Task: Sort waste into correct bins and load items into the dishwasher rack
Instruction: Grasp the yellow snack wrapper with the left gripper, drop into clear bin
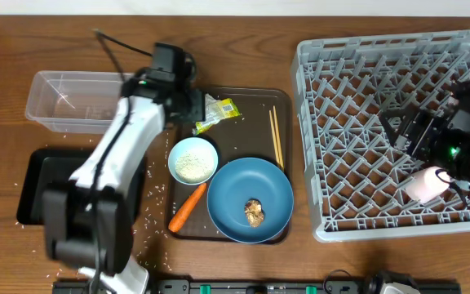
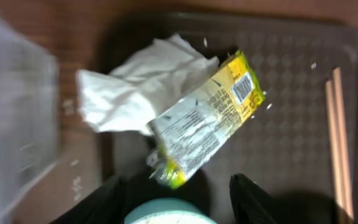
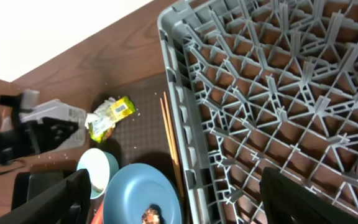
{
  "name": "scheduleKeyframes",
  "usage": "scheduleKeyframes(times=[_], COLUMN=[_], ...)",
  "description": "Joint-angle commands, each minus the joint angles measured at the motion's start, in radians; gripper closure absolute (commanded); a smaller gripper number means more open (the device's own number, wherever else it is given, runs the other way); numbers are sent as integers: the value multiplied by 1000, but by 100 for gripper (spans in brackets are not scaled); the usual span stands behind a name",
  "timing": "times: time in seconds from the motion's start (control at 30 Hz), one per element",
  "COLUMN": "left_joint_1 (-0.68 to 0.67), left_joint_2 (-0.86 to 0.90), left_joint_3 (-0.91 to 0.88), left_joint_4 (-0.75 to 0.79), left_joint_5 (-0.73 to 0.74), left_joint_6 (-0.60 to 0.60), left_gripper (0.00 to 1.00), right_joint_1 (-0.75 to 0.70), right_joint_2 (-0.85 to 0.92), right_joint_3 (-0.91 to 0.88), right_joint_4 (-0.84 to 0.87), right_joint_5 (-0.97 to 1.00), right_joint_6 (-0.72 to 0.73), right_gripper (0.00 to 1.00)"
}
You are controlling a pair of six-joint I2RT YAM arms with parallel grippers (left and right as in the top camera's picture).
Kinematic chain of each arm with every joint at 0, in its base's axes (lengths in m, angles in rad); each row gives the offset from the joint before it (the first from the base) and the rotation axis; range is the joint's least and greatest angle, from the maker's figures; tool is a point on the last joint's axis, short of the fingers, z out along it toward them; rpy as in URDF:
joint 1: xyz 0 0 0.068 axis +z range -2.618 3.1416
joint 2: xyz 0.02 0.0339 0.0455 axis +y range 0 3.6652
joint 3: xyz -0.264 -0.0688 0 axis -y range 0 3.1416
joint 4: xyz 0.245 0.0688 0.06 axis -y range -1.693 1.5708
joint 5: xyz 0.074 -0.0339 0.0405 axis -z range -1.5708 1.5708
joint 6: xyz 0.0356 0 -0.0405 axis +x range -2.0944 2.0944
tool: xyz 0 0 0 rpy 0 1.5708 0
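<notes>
My left gripper (image 1: 188,104) (image 2: 179,202) is open and empty, low over the brown serving tray, just short of the yellow-green snack wrapper (image 1: 217,113) (image 2: 207,118). The crumpled white napkin (image 2: 135,87) lies against the wrapper's left side. The light-blue cup (image 1: 192,160) holds rice. The carrot (image 1: 188,207) lies beside the blue dish (image 1: 250,200), which carries the brown lump (image 1: 254,212). The chopsticks (image 1: 277,137) lie on the tray's right. My right gripper (image 1: 406,129) (image 3: 182,199) is open and empty above the grey rack (image 1: 382,57). The pink cup (image 1: 427,184) sits in the rack.
The clear tub (image 1: 72,100) stands at the far left, with the black tray (image 1: 33,192) in front of it, partly under my left arm. Loose rice grains (image 1: 149,189) lie on the table between the black tray and the brown serving tray (image 1: 255,102).
</notes>
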Motion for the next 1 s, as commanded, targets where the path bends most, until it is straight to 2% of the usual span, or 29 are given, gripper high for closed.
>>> scheduleKeyframes(times=[0.0,0.17,0.33,0.37,0.53,0.57,0.83,0.97], left_joint_1=[-13,-13,-14,-16,-17,-16,-9,14], left_joint_2=[60,132,166,166,161,157,-11,-156], left_joint_3=[-14,-14,-14,-14,-7,-4,29,29], left_joint_4=[22,34,37,42,50,42,-39,-55], left_joint_5=[5,-67,-40,-17,161,176,168,39], left_joint_6=[21,21,21,21,21,20,21,20], left_gripper=[46,46,47,51,89,94,94,94], right_joint_1=[7,7,7,7,7,7,7,7], right_joint_2=[14,28,38,38,38,38,38,38], right_joint_3=[0,0,0,0,0,0,0,0], right_joint_4=[-5,-3,-3,-3,-3,-3,-3,-3], right_joint_5=[10,10,10,10,10,10,10,10], right_joint_6=[16,17,17,17,17,17,16,16], right_gripper=[20,20,21,21,21,21,21,21])
